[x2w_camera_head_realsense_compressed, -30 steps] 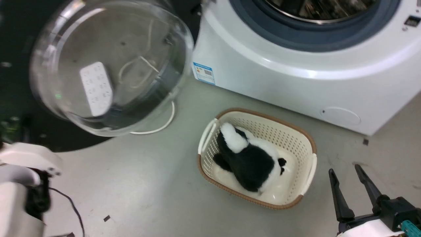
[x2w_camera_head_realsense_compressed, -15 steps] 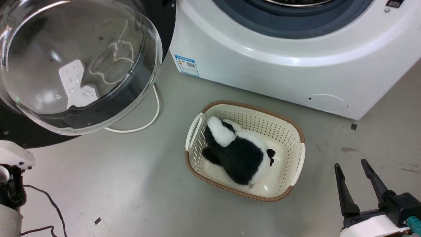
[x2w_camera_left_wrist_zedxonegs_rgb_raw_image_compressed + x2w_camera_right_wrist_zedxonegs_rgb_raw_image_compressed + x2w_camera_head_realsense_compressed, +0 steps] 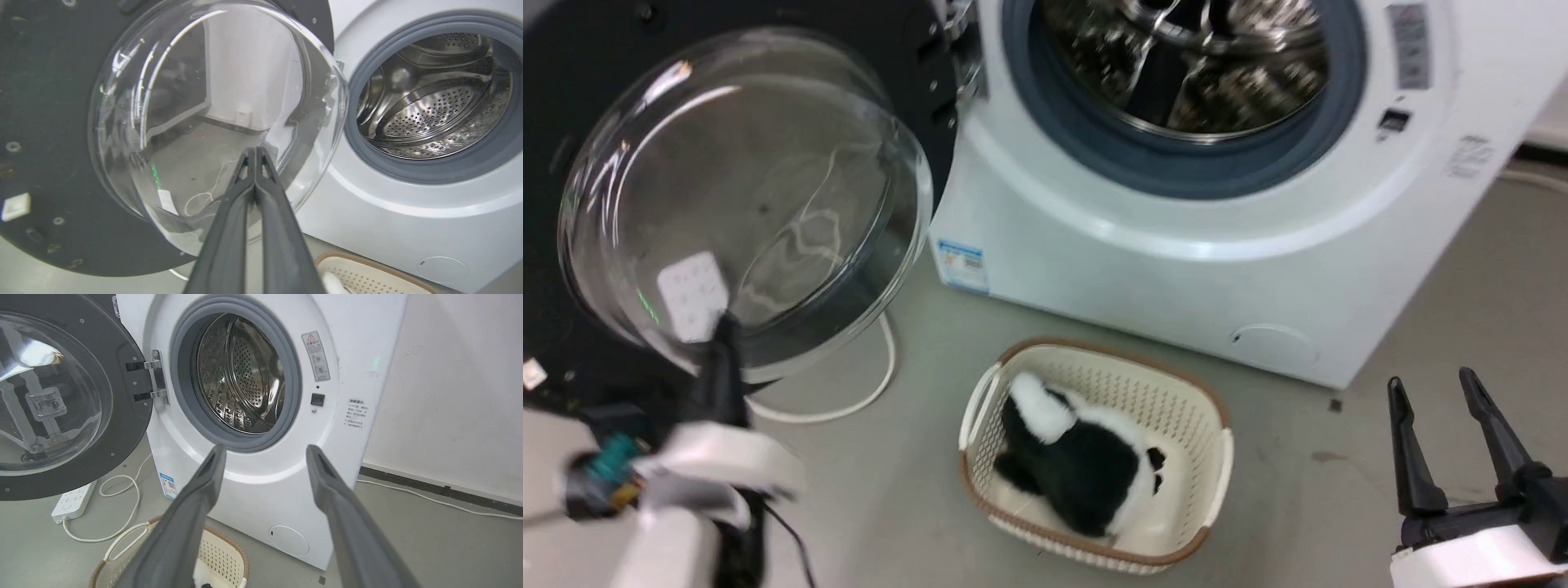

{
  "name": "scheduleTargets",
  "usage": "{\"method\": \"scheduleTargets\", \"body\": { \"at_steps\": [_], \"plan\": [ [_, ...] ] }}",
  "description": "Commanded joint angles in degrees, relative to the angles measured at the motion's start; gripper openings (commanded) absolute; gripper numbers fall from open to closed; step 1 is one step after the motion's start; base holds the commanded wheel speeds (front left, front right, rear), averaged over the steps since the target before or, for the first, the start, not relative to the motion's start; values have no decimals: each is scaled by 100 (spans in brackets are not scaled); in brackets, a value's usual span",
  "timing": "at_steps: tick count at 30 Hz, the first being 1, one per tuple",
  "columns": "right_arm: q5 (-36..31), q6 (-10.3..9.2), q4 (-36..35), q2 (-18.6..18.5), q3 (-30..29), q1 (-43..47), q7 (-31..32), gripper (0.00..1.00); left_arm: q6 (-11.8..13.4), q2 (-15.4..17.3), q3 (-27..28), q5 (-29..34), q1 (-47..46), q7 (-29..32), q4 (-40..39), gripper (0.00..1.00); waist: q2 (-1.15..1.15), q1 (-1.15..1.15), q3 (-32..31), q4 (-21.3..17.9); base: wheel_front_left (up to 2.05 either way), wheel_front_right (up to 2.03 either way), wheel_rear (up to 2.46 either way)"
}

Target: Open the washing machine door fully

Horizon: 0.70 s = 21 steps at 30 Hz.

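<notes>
The washing machine door [image 3: 572, 98] stands swung open to the left of the washing machine [image 3: 1143, 269], its black inner face and clear glass bowl [image 3: 743, 188] turned towards me. The steel drum [image 3: 1184, 57] is exposed. My left gripper [image 3: 724, 325] is blurred at the lower left, pointing up at the bowl's lower edge. In the left wrist view the left gripper [image 3: 255, 152] is shut and empty in front of the glass bowl [image 3: 196, 94]; I cannot tell whether it touches. My right gripper [image 3: 1432, 381] is open at the lower right, clear of the machine, and its open fingers [image 3: 265, 449] face the drum [image 3: 241, 375].
A cream basket [image 3: 1176, 392] holding a black-and-white plush toy [image 3: 1078, 465] sits on the floor before the machine. A white power strip [image 3: 73, 500] and its cable [image 3: 849, 400] lie under the door. The hinge [image 3: 157, 377] joins door and machine. A wall [image 3: 461, 375] stands to the right.
The head camera has tilted up, bringing the drum into view. My left gripper has risen from the lower left corner towards the glass bowl's lower edge. The right gripper stays open.
</notes>
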Motion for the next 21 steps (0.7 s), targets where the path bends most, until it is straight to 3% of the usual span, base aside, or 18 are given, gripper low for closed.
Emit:
{"method": "scheduleTargets", "body": {
  "at_steps": [1, 9, 14, 15, 16, 21],
  "plan": [
    [-42, 5, -79, 39, 16, 45, -23, 100, 62, -149, -95, 85, 277, -30, -229, 0, 0, 1, -310, -301, 0, 0, 0],
    [-71, 5, -195, 92, 92, 355, -23, 100, 132, -645, -485, 377, 1079, -31, -725, 0, 0, 1, -641, -842, 0, 0, 0],
    [89, 5, -177, 96, 119, 530, -23, 100, 171, -935, -446, 603, 1401, -31, -814, 0, 0, 1, -711, -1093, 0, 0, 0],
    [109, 5, -164, 96, 126, 554, -23, 100, 162, -971, -458, 698, 1454, -31, -832, 41, 0, 1, -716, -1137, 0, 0, 0],
    [122, 5, -142, 97, 134, 573, -23, 100, 148, -1009, -487, 793, 1509, -31, -850, 100, 0, 1, -722, -1178, 0, 0, 0],
    [141, 5, 34, 97, 173, 644, -23, 100, -87, -1167, -614, 1090, 1728, -31, -786, 100, 0, 1, -753, -1374, 0, 0, 0]
  ]
}}
